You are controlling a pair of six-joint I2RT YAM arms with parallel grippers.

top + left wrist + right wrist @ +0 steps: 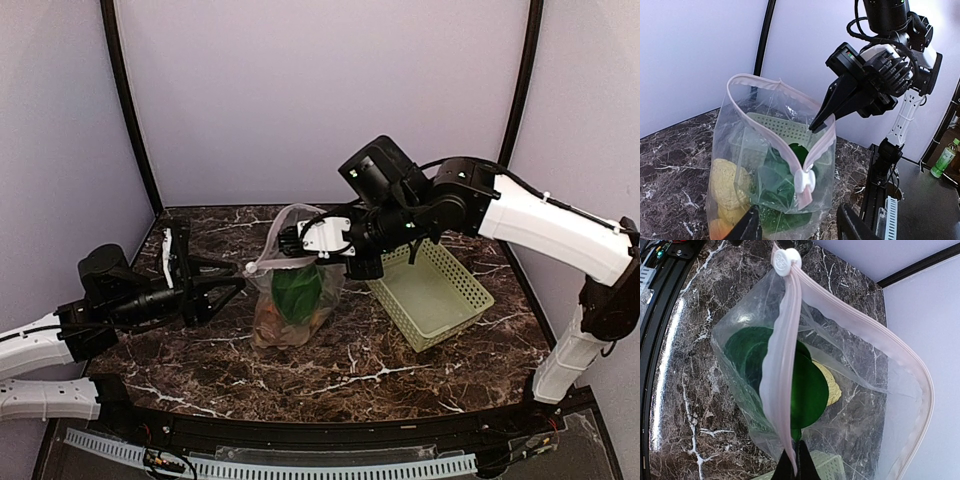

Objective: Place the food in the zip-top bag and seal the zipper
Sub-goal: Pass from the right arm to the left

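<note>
Looks like the food (pixel 812 385) is in, sealing now. Right hand (pixel 795 460) pinches the zipper (pixel 782 365); open left hand (pixel 800 225) should grab the slider (pixel 805 181) next.

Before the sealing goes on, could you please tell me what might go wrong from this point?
1. The right pincer pinches only the thin zipper at one end; if it slips, the zip-top bag could slump and spill the food.
2. The left pincer is open near the slider, not gripping it; closing off-target may catch film instead.
3. The mouth gapes wide, so the tracks might not mate.
</note>
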